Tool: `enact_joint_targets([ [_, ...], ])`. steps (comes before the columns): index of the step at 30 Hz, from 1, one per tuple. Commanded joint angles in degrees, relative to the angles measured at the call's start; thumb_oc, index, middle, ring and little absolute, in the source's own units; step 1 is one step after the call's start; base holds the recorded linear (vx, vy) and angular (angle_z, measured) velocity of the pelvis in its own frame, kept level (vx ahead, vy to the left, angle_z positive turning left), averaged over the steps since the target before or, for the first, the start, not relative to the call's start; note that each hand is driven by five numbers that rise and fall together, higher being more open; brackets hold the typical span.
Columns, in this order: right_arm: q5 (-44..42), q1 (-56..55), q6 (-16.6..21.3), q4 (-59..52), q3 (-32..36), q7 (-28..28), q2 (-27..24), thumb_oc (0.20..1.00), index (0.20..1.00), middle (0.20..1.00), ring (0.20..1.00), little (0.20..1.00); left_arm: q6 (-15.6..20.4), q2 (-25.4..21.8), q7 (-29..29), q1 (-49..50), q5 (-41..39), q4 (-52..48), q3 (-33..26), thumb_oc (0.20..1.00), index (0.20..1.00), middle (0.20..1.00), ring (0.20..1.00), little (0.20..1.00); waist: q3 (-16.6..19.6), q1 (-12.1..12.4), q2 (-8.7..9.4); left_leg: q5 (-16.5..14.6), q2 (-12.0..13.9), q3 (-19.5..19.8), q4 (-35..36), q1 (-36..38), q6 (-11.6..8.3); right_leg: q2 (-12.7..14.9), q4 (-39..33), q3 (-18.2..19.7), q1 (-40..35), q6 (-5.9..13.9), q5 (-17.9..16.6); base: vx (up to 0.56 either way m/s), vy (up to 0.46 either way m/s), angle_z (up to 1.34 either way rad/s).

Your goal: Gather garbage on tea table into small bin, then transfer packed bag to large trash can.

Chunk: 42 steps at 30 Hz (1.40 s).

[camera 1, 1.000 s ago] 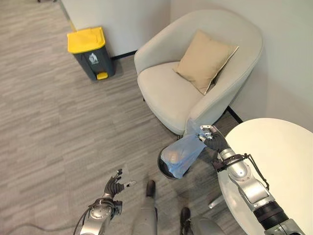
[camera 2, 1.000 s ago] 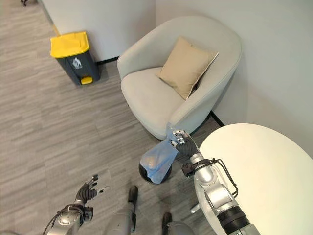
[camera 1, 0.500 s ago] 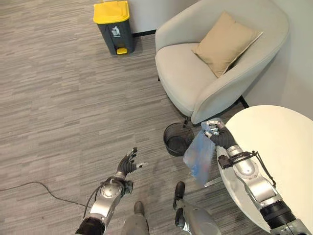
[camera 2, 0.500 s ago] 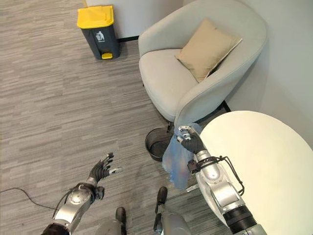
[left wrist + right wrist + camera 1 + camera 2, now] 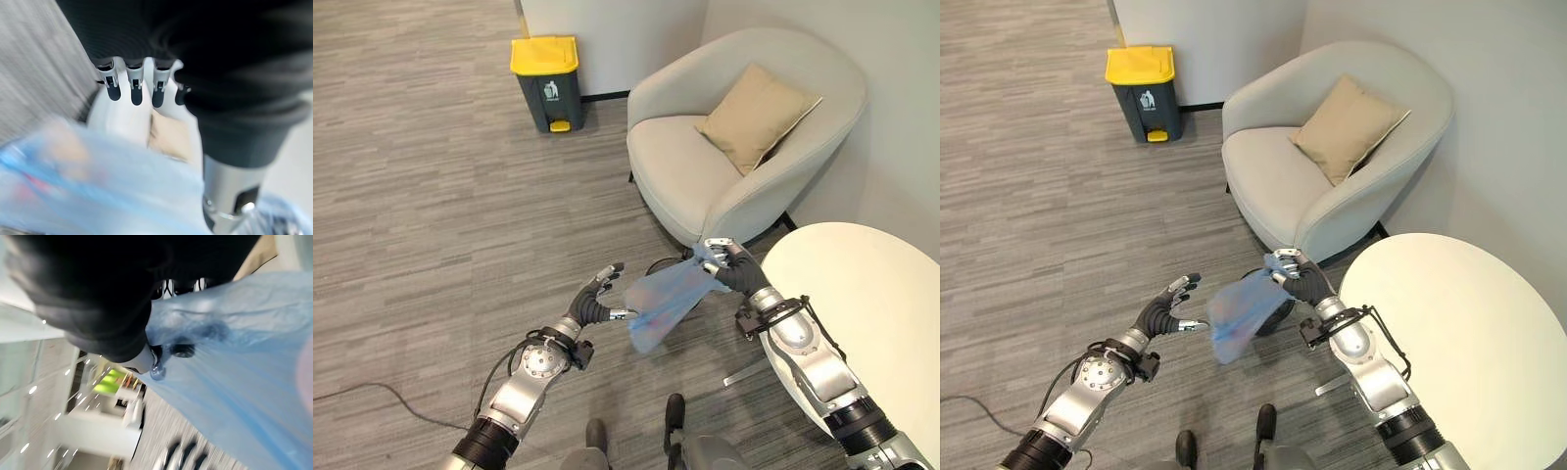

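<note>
The right hand (image 5: 732, 269) is clenched round the neck of the blue bag (image 5: 660, 302) — it swings out over the floor toward the left hand (image 5: 594, 301), fingers spread, just short of it. Behind stand the armchair (image 5: 734, 147) and yellow-lidded can (image 5: 548, 81).

— We see two silver-grey arms, the left arm (image 5: 524, 384) and the right arm (image 5: 815, 364), each built of rounded, polished metal shells.

— We also note a black band low on the right forearm and thin black wires arching over that wrist.

— We agree that a dark ribbed cover wraps each wrist and the back of each hand.

— Yes. On the left hand (image 5: 592, 302) and the right hand (image 5: 731, 270) we see silver fingers with dark tips.
</note>
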State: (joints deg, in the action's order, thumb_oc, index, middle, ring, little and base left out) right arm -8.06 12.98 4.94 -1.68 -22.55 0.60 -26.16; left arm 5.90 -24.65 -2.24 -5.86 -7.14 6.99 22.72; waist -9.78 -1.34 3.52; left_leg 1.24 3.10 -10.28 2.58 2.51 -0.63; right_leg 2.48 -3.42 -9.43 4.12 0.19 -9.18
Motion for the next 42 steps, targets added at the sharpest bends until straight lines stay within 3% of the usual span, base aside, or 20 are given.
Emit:
enact_joint_targets([
  [1,-4.2,6.2,4.1,-3.2,-1.0,0.5,3.3,0.200,0.200,0.200,0.200,0.200,3.4,-0.3,1.7,-2.6,4.7,-0.8,2.0,1.000,1.000,1.000,1.000,1.000,3.4,0.3,1.48,-4.8,-0.9,1.5,-2.0,-2.1,-1.39,2.1,4.0,-0.4,-3.1,5.60,12.0,0.04,0.027,-0.19],
  [5,-5.7,11.7,4.2,-4.1,-5.6,0.1,6.5,0.200,0.200,0.200,0.200,0.200,2.9,1.9,5.3,-7.0,6.9,0.0,4.2,1.000,1.000,1.000,1.000,1.000,4.2,0.5,1.74,-4.6,-1.0,1.3,-0.5,-0.5,-1.17,1.9,3.5,0.2,-4.0,5.78,12.0,0.03,0.024,-0.11],
  [19,-10.0,19.1,4.6,-7.2,-9.6,-2.0,11.2,0.200,0.200,0.200,0.200,0.200,-0.1,8.4,9.3,-9.9,8.3,10.0,9.1,1.000,1.000,1.000,1.000,1.000,4.9,1.2,2.68,-4.3,-1.2,1.1,1.0,0.8,-0.86,2.3,2.8,0.2,-4.9,6.09,11.3,0.00,0.002,0.00],
  [32,-13.2,23.0,5.0,-8.1,-11.9,-2.5,14.9,0.200,0.200,0.200,0.200,0.200,-1.3,9.4,10.5,-10.5,12.7,15.7,10.6,1.000,1.000,1.000,1.000,1.000,5.6,1.6,2.85,-4.1,-1.5,0.9,1.6,1.2,-0.65,2.5,2.6,0.3,-5.1,6.28,10.9,0.00,0.002,0.00],
  [33,-13.9,22.9,5.2,-8.1,-12.2,-2.5,15.4,0.200,0.200,0.200,0.200,0.200,-1.0,9.4,10.9,-11.5,12.7,15.3,10.8,0.859,0.859,0.859,0.859,0.859,5.6,1.5,2.86,-4.0,-1.5,0.8,1.7,1.2,-0.65,2.6,2.6,0.3,-5.1,6.28,10.9,0.00,0.000,0.00],
  [34,-14.3,22.9,5.4,-8.1,-12.5,-2.4,15.7,0.200,0.200,0.200,0.200,0.200,-0.7,9.4,11.3,-12.4,12.6,15.1,10.9,0.200,0.200,0.200,0.200,0.200,5.6,1.4,2.86,-4.0,-1.5,0.8,1.7,1.2,-0.65,2.6,2.6,0.3,-5.1,6.29,10.8,0.00,0.000,0.00],
  [42,-15.3,21.0,5.6,-9.3,-13.2,-0.2,14.0,0.200,0.200,0.200,0.200,0.200,1.4,8.0,14.8,-14.7,8.4,8.8,7.1,0.200,0.200,0.200,0.200,0.200,5.9,0.9,2.67,-3.9,-1.5,0.8,1.9,1.6,-0.70,2.7,2.8,0.4,-5.2,6.38,10.7,0.00,0.000,0.00],
])
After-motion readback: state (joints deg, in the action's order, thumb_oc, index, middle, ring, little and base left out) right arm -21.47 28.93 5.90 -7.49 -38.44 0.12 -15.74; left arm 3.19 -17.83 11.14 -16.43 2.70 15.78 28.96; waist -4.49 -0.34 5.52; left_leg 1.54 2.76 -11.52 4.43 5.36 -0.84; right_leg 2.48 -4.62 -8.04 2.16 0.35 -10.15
